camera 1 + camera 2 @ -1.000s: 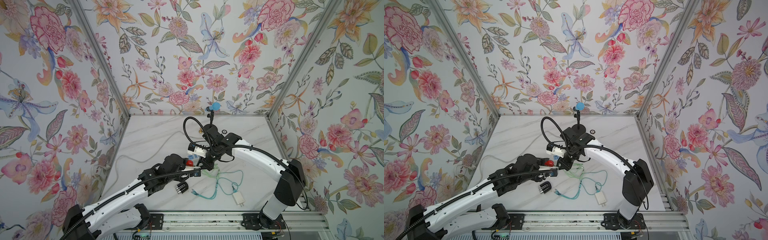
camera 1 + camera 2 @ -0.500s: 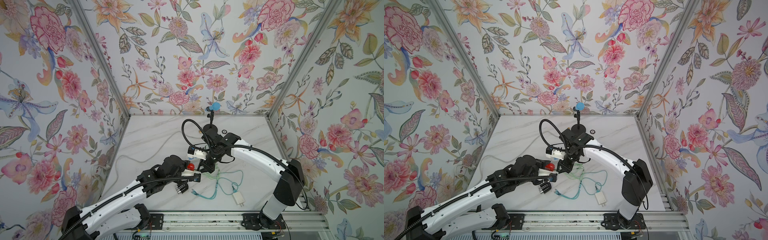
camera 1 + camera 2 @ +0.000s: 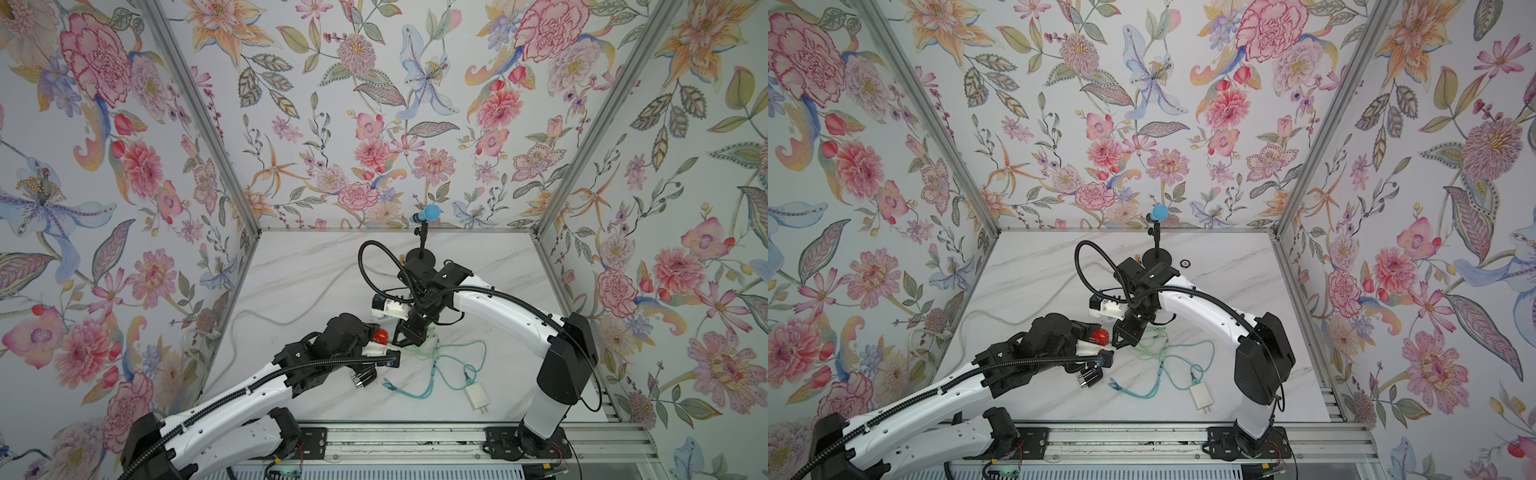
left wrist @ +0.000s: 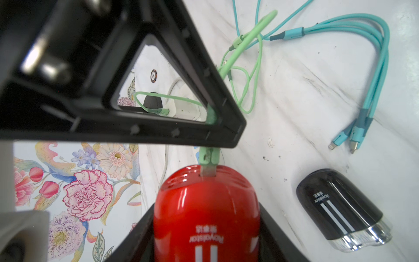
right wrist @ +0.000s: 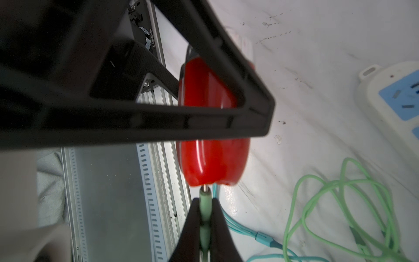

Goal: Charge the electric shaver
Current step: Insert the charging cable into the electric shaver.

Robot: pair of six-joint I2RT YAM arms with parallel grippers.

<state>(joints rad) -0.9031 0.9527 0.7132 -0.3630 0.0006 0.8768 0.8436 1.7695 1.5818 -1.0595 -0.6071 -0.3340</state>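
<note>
You are working in a robot test booth: a lab set-up dressed to hint at a home. Floral wallpaper (image 3: 374,124) covers the three flat panels that serve as walls, but bare aluminium posts (image 3: 199,116) join them at the corners, as both top views show. The table (image 3: 299,266) has a white marble-look top, scuffed and specked in the wrist views. A slotted aluminium rail (image 3: 415,440) runs along its near edge. The left arm (image 3: 232,399) and the right arm (image 3: 507,309), both white and black, stand on that rail. A small microphone (image 3: 430,212) with a blue foam head stands on a round black base by the back wall.
</note>
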